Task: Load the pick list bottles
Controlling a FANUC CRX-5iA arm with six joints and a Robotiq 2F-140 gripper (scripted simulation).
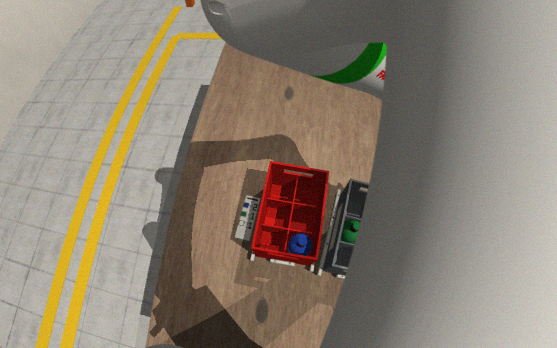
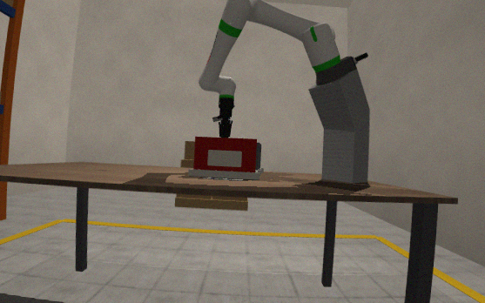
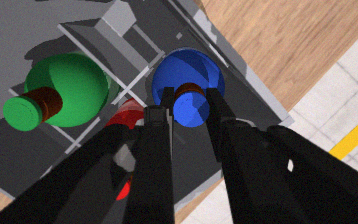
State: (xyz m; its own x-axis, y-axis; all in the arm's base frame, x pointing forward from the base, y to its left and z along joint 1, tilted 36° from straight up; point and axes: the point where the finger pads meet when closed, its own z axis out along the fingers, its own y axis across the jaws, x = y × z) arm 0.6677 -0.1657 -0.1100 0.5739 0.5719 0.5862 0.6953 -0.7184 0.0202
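Note:
In the wrist view my gripper [image 3: 189,103] is shut on the neck of a blue-label bottle [image 3: 188,80] that stands in a corner cell of the grey crate [image 3: 105,45]. A green-label bottle [image 3: 62,90] stands in the cell to its left. A red-label bottle [image 3: 125,117] is mostly hidden behind my left finger. In the top view the red crate [image 1: 291,215] holds one blue-label bottle [image 1: 299,244] in a near corner cell. The pick list [image 1: 248,216] lies along its left side. In the exterior view the gripper [image 2: 225,129] reaches down behind the red crate [image 2: 225,153].
The grey crate [image 1: 341,227], with the green bottle [image 1: 351,231], sits right of the red crate and is half hidden by the arm. The robot's base [image 2: 343,131] stands on the table's right part. The table edge lies close to the grey crate in the wrist view.

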